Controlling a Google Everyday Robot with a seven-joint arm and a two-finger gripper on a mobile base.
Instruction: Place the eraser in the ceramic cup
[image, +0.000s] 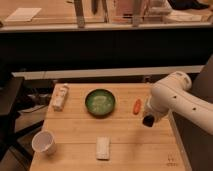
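Camera view: clenched gripper (148, 121) hovers over slatted wooden table (75, 130), near small orange piece.

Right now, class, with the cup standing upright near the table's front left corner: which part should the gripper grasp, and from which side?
Probably the cup by its rim, from straight above: its mouth faces up, so one finger fits inside, one outside. The gripper, shut, hangs over the table at its right side, near the orange piece.
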